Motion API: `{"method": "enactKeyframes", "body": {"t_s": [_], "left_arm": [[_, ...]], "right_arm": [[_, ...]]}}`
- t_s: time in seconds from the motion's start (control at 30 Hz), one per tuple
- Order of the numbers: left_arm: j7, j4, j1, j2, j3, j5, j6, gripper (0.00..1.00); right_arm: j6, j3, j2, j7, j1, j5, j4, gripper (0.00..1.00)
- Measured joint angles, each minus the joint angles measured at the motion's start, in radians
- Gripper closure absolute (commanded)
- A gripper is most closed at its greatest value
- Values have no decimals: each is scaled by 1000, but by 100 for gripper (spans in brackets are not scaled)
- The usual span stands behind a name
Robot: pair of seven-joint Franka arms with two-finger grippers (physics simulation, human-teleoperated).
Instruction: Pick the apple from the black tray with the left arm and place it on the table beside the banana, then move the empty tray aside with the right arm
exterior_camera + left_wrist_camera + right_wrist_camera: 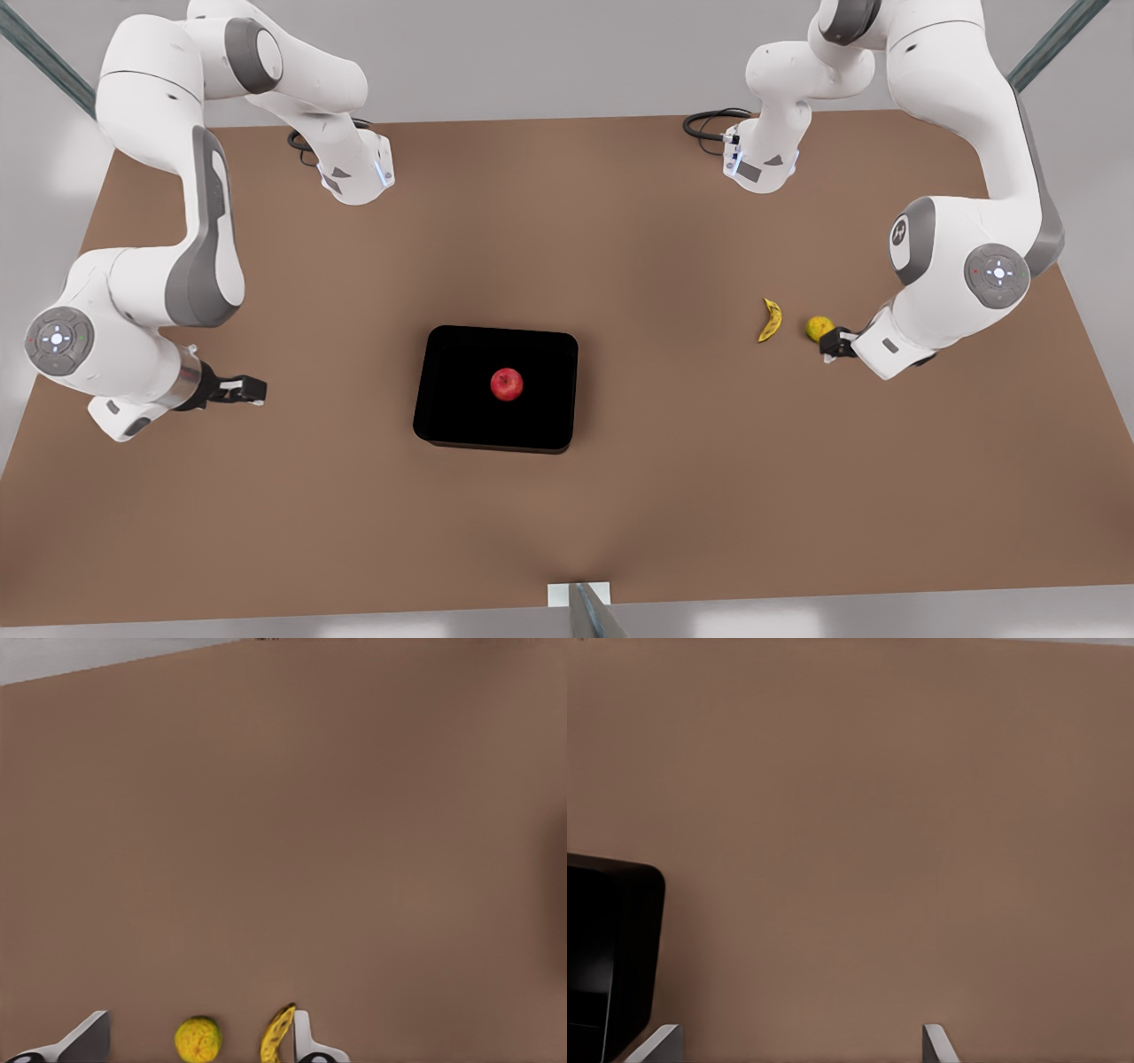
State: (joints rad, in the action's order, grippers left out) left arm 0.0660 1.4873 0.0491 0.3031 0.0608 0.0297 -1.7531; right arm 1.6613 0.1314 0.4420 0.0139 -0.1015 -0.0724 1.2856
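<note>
Front view: small round red apple (507,385) with a faint pale patch sits mid black tray (461,354) on the brown table (620,248). Left gripper (831,346), fingers spread, empty, hovers by the yellow-green fruit (819,328) beside the spotted banana (771,320). Right gripper (248,391), fingers spread, empty, waits well apart from the tray.

pale grey floor (549,53) surrounds the scene; slanted metal frame bars (44,58) cross the upper corners.
</note>
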Motion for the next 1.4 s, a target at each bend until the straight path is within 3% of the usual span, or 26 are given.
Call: {"method": "enactKeyframes", "body": {"t_s": [0.13,0.27,0.4,0.53,0.9,1.4], "left_arm": [[-7,19,47,4,17,-11,-5,0],[-91,-51,279,51,79,-15,-18,0],[-239,-327,517,328,84,61,-46,0],[-434,-390,626,464,105,133,-136,0],[-808,-549,782,707,68,206,-334,0],[-1055,-586,810,824,1,217,-514,0]], "right_arm": [[2,0,1,-2,0,-2,0,0],[4,0,1,-4,0,-3,0,0],[5,0,1,-5,0,-3,0,0],[6,0,1,-6,1,-4,0,0],[6,0,3,-8,2,-5,0,0],[7,0,7,-10,2,-5,-1,0]]}}
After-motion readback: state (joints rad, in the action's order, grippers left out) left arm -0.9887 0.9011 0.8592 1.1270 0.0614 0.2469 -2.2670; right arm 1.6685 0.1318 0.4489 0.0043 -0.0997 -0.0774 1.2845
